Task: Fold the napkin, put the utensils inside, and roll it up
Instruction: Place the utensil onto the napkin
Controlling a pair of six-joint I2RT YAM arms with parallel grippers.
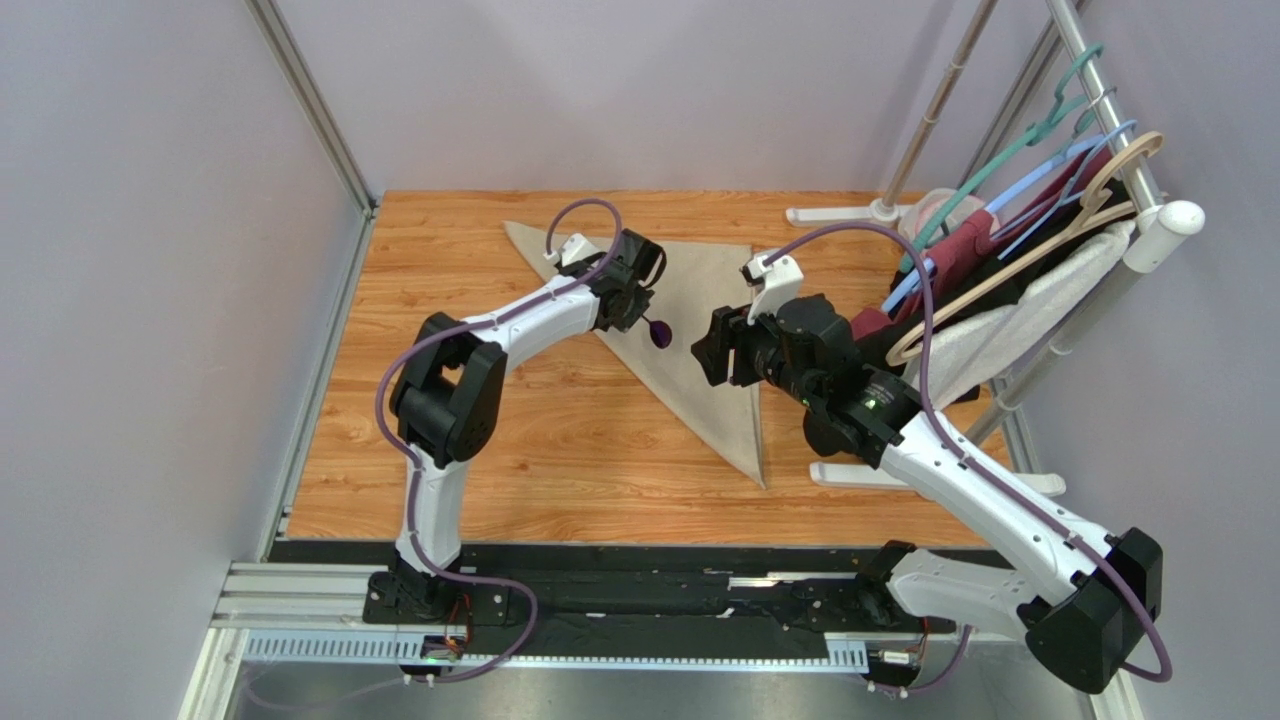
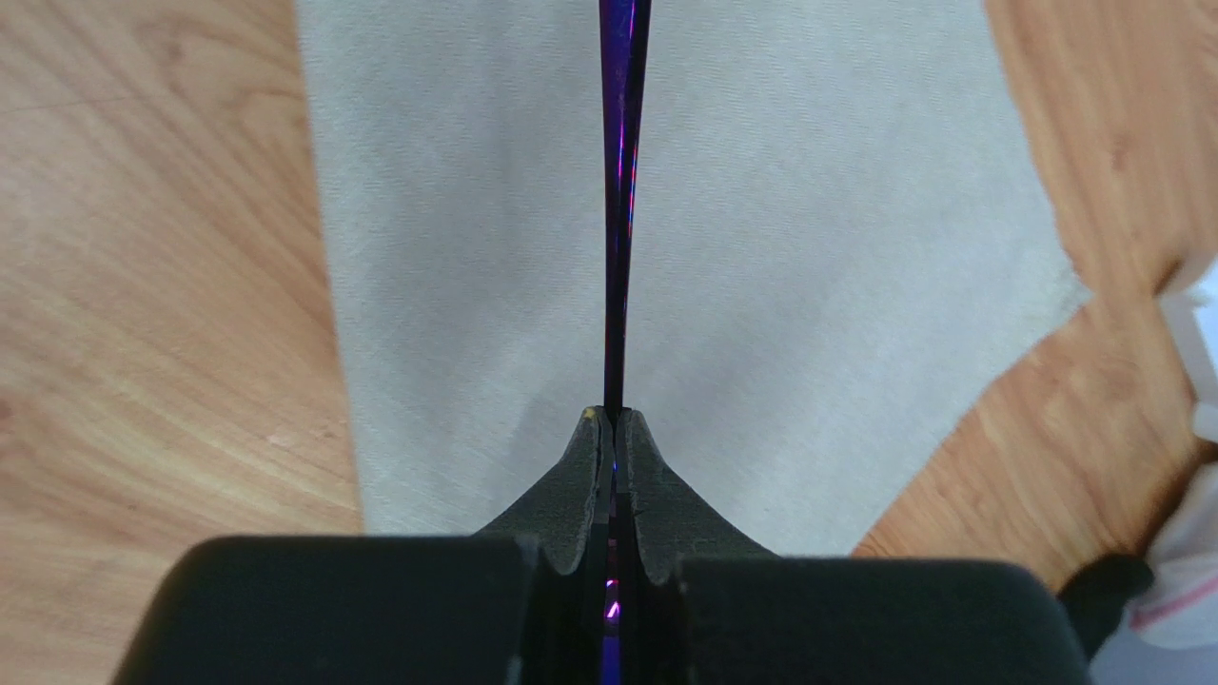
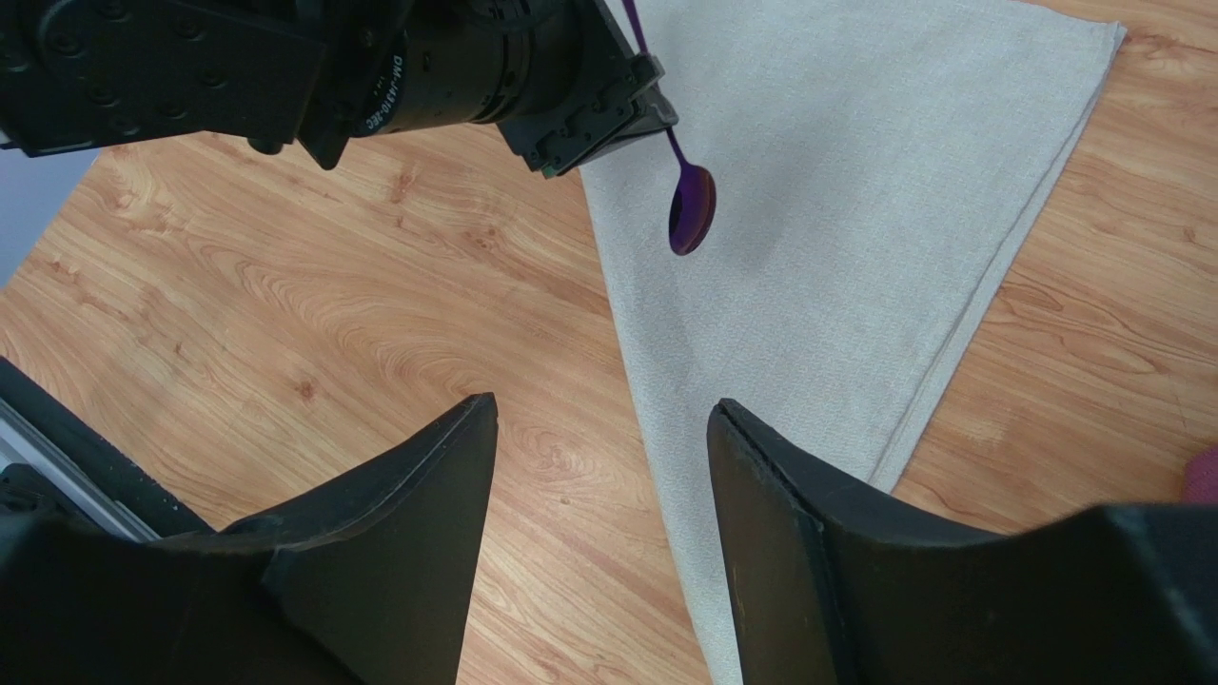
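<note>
The left tool [image 2: 612,421] is clenched on a purple spoon [image 3: 692,207], held above the triangle-folded napkin [image 3: 858,171] on the worktop [image 1: 496,450]. The right tool [image 3: 601,414] hangs released, empty, nearby.

Right: garments [image 1: 965,249] on hangers [image 1: 1113,171], rack [image 1: 1166,225]; wooden table [image 1: 499,473].

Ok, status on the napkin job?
Left gripper shut on spoon, over triangle-folded napkin. Right gripper open, empty, hovering at napkin's edge. No obstruction seen.
</note>
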